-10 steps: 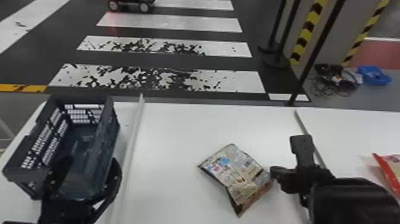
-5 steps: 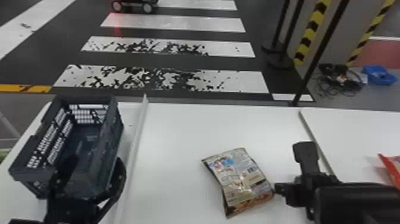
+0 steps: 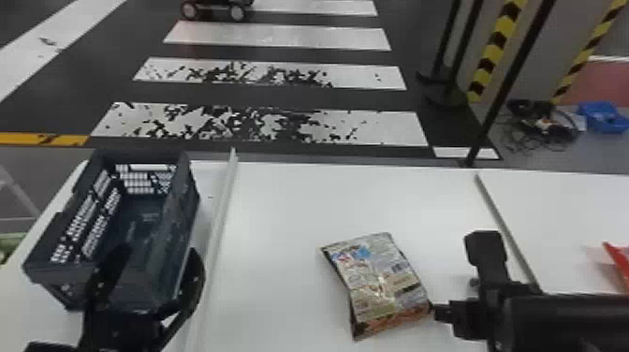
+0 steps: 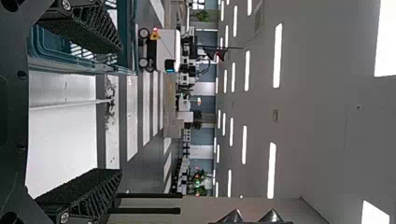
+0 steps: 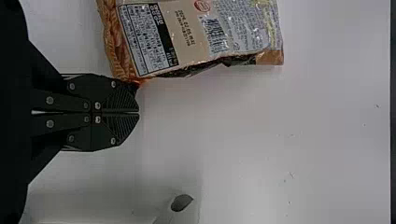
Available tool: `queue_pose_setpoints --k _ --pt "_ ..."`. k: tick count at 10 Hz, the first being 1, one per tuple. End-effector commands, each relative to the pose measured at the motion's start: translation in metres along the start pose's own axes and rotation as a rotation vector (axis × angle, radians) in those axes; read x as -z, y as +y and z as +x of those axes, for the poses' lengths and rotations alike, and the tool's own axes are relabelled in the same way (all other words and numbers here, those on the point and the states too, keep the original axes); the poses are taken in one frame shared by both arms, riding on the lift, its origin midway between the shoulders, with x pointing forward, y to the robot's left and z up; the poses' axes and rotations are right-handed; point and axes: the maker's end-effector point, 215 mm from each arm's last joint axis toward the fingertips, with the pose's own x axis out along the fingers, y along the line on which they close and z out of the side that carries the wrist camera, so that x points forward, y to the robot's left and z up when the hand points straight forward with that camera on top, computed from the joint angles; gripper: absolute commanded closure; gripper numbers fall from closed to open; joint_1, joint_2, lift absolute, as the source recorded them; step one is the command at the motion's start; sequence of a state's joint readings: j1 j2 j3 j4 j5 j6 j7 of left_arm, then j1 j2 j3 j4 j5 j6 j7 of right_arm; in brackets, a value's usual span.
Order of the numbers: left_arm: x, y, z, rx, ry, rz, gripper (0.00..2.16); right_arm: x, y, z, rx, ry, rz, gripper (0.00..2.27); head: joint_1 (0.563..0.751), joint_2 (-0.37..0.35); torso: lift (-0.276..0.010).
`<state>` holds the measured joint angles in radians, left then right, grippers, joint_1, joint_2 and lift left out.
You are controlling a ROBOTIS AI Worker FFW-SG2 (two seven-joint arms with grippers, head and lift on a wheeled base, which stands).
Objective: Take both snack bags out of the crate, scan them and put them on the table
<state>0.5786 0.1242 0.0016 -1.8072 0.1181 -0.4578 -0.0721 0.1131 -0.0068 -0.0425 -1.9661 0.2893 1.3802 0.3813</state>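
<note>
Snack bag (image 3: 380,281): glossy crinkled pillow – long axis near-to-far, far end leaning left. Left gripper (image 3: 152,276): jaws wide, empty. Right gripper (image 3: 439,312): jaws pressed together – empty.

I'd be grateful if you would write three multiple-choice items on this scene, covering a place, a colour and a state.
1. Where is the patterned snack bag?
A) In the crate
B) On the table
C) On the floor

2. What colour is the packet at the head view's right edge?
A) Red
B) Green
C) Blue

3. How are the jaws of the right gripper?
A) Wide open
B) Half open
C) Shut

1 B: it lies on the white surface.
2 A: its visible part is red.
3 C: the right wrist view shows the tips together.
</note>
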Motion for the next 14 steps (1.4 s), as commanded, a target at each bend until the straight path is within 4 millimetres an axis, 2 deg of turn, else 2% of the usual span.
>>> queue_pose_setpoints --k 1,3,4,8,11,14 --pt "0.0 0.001 0.0 -0.001 -0.002 0.001 0.08 -0.004 0.0 -0.001 0.008 -0.01 -0.01 2.19 0.695 -0.023 -0.091" --pt "0.001 0.001 -0.001 -0.002 0.001 0.0 0.08 -0.01 -0.004 -0.002 0.023 -0.018 -0.012 2.19 0.695 -0.021 -0.091" --pt "0.002 0.001 0.0 -0.003 0.003 0.0 0.08 -0.006 0.0 -0.001 0.015 -0.008 -0.013 2.19 0.695 -0.024 -0.091" --pt "0.002 0.002 0.0 -0.003 0.003 -0.002 0.08 0.007 0.031 -0.01 -0.112 0.017 0.027 2.19 0.695 0.005 -0.091" --pt "0.003 0.002 -0.001 -0.003 0.004 -0.002 0.08 0.007 0.049 -0.023 -0.209 0.02 0.078 2.19 0.695 0.032 -0.091" --pt "0.003 0.002 -0.001 -0.003 0.004 -0.002 0.08 0.005 0.065 -0.027 -0.283 0.015 0.097 2.19 0.695 0.058 -0.091"
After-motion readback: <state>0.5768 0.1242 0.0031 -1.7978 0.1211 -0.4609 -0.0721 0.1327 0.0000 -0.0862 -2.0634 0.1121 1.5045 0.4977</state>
